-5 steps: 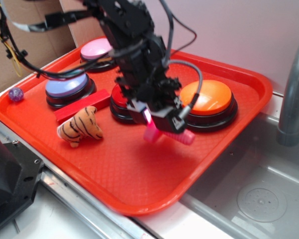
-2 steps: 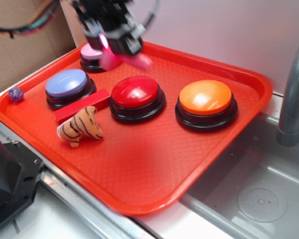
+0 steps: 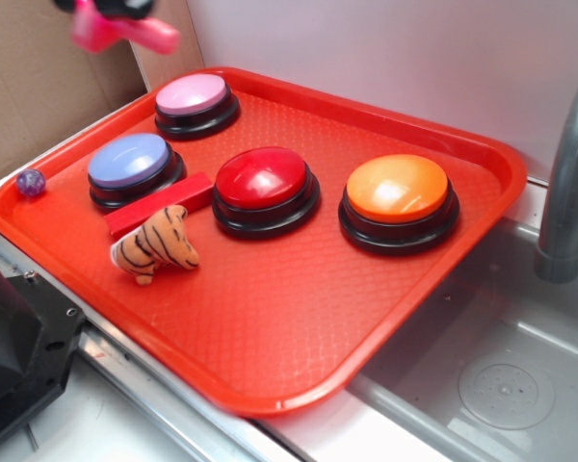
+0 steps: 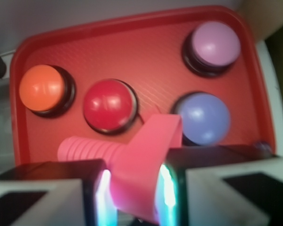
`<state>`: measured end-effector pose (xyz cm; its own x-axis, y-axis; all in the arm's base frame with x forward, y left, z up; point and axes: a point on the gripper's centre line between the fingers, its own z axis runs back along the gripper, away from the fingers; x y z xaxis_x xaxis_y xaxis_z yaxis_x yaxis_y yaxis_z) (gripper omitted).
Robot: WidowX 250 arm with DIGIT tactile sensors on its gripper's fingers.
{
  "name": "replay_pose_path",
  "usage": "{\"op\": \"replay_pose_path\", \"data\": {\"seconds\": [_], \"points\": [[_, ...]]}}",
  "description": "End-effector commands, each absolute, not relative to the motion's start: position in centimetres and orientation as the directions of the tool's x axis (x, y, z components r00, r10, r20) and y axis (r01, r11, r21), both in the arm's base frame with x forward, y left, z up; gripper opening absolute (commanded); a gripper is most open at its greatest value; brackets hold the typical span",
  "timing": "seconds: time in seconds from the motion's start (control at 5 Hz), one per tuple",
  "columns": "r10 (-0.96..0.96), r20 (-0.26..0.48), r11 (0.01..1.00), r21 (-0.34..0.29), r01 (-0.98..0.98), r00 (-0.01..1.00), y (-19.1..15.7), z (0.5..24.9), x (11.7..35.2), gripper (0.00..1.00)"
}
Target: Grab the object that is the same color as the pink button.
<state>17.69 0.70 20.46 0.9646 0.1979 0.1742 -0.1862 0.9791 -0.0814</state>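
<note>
My gripper [image 4: 134, 186] is shut on the hot-pink toy bolt [image 4: 137, 162], clamping its flat head between the two lit pads; the ribbed shaft [image 4: 87, 148] sticks out to the left. In the exterior view the bolt [image 3: 125, 32] hangs high at the top left, above the tray's far left corner, with only the gripper's tip [image 3: 111, 8] in frame. The pink button [image 3: 192, 96] sits at the tray's back left, and it also shows in the wrist view [image 4: 214, 44].
On the red tray [image 3: 299, 318] stand a lavender-blue button [image 3: 128, 162], a red button [image 3: 263, 179] and an orange button [image 3: 398, 190]. A red bar [image 3: 160, 204] and plush tiger [image 3: 156, 244] lie front left. A purple ball [image 3: 31, 182] sits just inside the rim, and a grey pipe [image 3: 568, 183] outside the tray.
My gripper has carried the pink bolt up from the tray's middle, back and to the left, until it is nearly out of the exterior view. Nothing on the tray has moved.
</note>
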Motion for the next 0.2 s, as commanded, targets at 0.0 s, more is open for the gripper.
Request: {"op": "replay_pose_path", "data": {"seconds": [0.0], "points": [[0.316, 0.188, 0.949, -0.067, -0.309, 0.930, 2.77, 20.54, 15.25, 0.00]]}}
